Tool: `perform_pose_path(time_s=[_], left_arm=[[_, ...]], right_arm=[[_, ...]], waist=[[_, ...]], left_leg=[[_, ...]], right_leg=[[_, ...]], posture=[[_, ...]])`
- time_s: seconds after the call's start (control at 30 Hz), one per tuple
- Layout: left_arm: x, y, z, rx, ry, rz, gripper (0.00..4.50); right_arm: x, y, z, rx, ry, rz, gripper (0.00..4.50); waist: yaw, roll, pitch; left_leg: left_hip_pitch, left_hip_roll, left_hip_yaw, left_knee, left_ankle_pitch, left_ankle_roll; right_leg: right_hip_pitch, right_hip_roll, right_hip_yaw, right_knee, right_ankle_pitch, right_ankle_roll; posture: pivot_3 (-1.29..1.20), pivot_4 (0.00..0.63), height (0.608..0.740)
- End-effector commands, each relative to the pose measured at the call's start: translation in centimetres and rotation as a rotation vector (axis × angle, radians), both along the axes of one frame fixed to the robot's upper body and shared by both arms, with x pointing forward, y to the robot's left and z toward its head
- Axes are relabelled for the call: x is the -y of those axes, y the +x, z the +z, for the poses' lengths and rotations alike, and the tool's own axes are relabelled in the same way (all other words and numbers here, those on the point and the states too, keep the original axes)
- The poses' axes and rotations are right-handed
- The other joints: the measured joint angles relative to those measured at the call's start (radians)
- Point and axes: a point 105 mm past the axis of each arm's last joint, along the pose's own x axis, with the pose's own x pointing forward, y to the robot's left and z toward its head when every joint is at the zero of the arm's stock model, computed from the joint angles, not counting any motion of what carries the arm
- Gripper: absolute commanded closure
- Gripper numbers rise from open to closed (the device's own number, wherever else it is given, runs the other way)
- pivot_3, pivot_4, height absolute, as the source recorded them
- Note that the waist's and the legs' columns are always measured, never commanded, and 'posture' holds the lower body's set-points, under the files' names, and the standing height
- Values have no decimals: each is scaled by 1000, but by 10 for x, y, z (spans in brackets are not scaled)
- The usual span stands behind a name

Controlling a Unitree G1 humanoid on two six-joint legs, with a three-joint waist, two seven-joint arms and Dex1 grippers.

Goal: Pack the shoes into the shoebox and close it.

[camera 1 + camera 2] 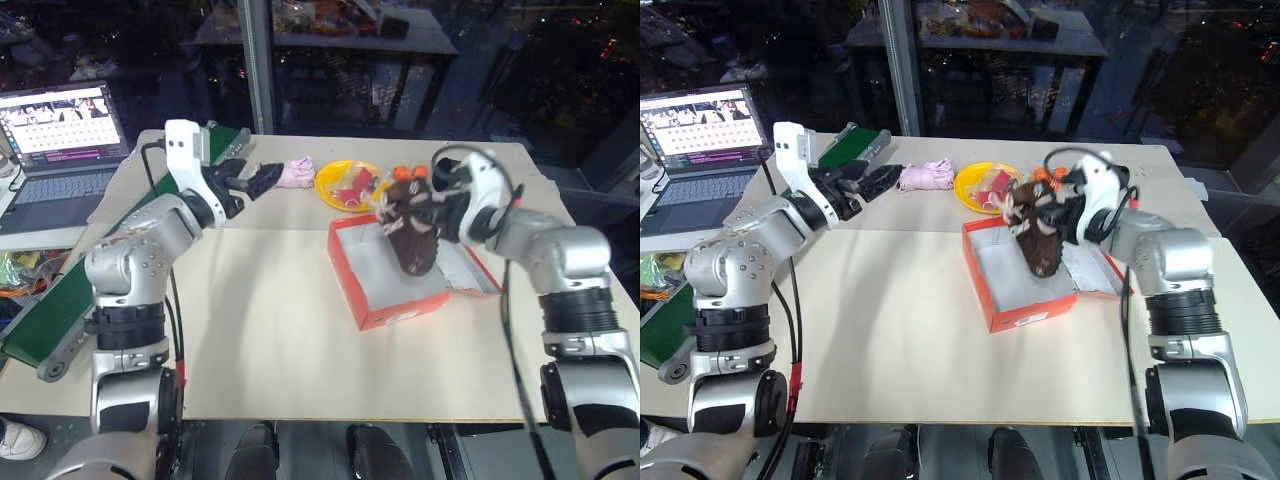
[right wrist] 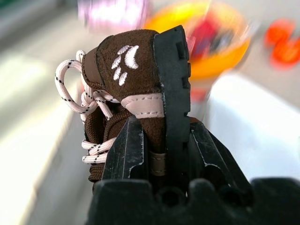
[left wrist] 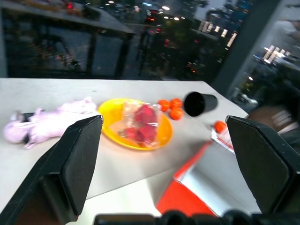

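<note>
Right wrist view gives us the nearest fact: our right gripper (image 2: 161,140) is clamped on a dark brown shoe (image 2: 136,84), one finger (image 2: 129,150) against its suede side and the other behind the black sole, with the white laces looping out to one side. From the head views we see that shoe (image 1: 410,235) hanging toe-down over the open shoebox (image 1: 395,275), whose white inside is bare and whose lid lies folded out flat on the desk (image 1: 260,340) toward our right arm. Whether the toe touches the box floor, we cannot tell. We can make out only this one shoe.

Our left gripper (image 1: 250,180) is raised above the desk to the left of the box, jaws spread wide and holding nothing. Just beyond its fingertips lies a pale pink soft toy (image 1: 296,173). Beside that sits a yellow plate (image 3: 110,129) carrying a clear bag of red items, with small orange fruits (image 3: 171,107) and a tipped black cup (image 3: 199,103) farther back. A laptop (image 1: 60,140) stands open at the far left.
</note>
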Motion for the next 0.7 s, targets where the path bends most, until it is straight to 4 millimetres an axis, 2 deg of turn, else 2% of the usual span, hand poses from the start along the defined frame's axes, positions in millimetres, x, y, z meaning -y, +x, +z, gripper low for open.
perform_pose_path(time_s=[0.03, 0.23, 0.33, 0.43, 0.5, 0.57, 0.7], left_arm=[[2, -9, 10, 45, -2, 7, 0], [0, -13, 6, 37, 16, 23, 0], [-2, -18, -1, 45, 132, 27, 0], [-3, -21, -6, 39, 176, 23, 0], [-3, -23, -9, 34, 207, 18, 0], [-2, -24, -10, 33, 219, 11, 0], [-4, -28, -10, 31, 231, 4, 0]], right_arm=[[3, 4, 9, 69, -66, 37, 3944], [-4, 6, -5, 54, -141, 90, 3944], [-10, 12, -18, 37, -174, 106, 3944], [-13, 17, -25, 34, -198, 112, 3944], [-16, 23, -30, 38, -230, 113, 2906], [-20, 27, -32, 46, -245, 117, 2413], [-29, 34, -28, 82, -263, 131, 1008]], waist=[[0, 0, 0], [-2, 0, 0], [-6, 0, 0], [-5, 0, 0], [-5, 0, 0], [-5, 0, 0], [-3, 0, 0]], left_leg=[[0, 0, 0, 0, 0, 0], [0, 0, 0, 1, 0, 0], [0, 0, 0, 1, 0, 0], [1, 0, 0, 1, 0, 0], [1, 0, 0, 3, 0, 0], [1, 0, 0, 4, 0, 0], [1, 0, 0, 4, 0, 0]], right_leg=[[0, 0, 0, 0, 0, 0], [0, 0, 0, 0, 0, 0], [0, 1, 0, 1, 1, 0], [0, 1, 0, 2, 1, 0], [1, 1, 0, 1, 2, 0], [1, 1, 0, 1, 3, 0], [1, 1, 0, 1, 3, 1]], posture=[[0, 150, 740], [0, 150, 740], [0, 150, 740], [0, 150, 740], [0, 150, 740], [0, 150, 740], [0, 150, 740]])
